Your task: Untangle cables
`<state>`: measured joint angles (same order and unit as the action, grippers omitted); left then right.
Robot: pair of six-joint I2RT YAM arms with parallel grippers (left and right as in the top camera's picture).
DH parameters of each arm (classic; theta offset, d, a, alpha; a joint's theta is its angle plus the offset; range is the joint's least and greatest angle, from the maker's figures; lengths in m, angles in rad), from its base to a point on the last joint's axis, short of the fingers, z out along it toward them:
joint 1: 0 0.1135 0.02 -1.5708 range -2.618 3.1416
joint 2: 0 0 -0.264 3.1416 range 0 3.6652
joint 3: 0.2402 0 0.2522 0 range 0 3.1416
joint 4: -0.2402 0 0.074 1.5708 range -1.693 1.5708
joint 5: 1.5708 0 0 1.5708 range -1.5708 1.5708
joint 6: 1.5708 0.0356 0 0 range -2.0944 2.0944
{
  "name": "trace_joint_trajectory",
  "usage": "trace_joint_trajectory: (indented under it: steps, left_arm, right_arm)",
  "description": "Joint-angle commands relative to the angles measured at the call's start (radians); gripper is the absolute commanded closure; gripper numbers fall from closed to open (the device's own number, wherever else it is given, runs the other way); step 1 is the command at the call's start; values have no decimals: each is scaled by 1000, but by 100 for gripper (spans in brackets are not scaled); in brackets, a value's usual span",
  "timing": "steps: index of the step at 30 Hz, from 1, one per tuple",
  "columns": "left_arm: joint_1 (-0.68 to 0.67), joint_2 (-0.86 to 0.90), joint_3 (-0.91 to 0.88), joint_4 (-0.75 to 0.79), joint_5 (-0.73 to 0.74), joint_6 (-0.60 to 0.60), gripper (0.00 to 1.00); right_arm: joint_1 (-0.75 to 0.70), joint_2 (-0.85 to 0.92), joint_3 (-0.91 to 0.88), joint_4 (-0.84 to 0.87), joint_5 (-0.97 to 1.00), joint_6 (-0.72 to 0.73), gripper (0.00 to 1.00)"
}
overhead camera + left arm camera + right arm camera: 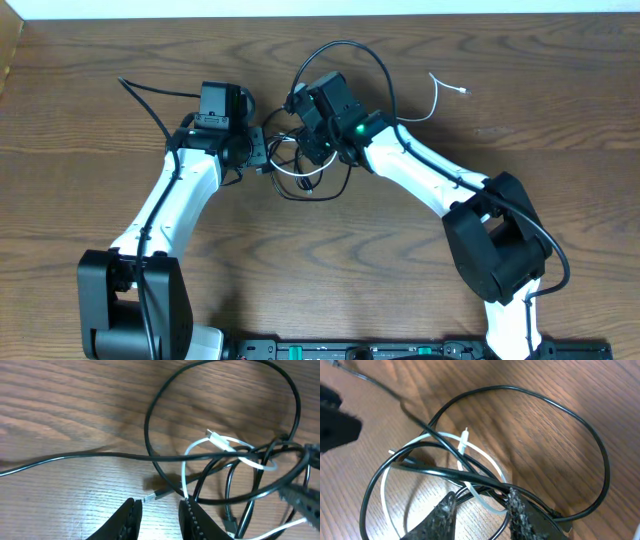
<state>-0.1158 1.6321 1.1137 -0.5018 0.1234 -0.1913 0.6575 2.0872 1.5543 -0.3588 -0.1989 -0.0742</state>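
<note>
The cables lie knotted mid-table between my two grippers, the tangle holding black and white cords. One black cable loops toward the far edge, and the white cable trails off right. My left gripper sits at the tangle's left side. In the left wrist view the left gripper is open over bare wood, a small plug by its tips and the white cable beyond. My right gripper stands open, with black cords and the white cable crossing between its tips.
The left arm's own black cable bends out over the left of the wooden table. Both white arms reach in from the near edge, the right arm's base at the near right. The table's far edge runs along the top.
</note>
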Motion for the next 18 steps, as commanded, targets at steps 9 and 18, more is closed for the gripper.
trace_joint_trajectory:
  steps: [9,18]
  left_arm:
    - [55,-8,-5,-22,-38,-124,62]
    - [90,54,-5,-23,56,-156,56]
  right_arm:
    - [71,10,-3,8,-49,-283,61]
    - [72,76,-3,56,-40,-282,65]
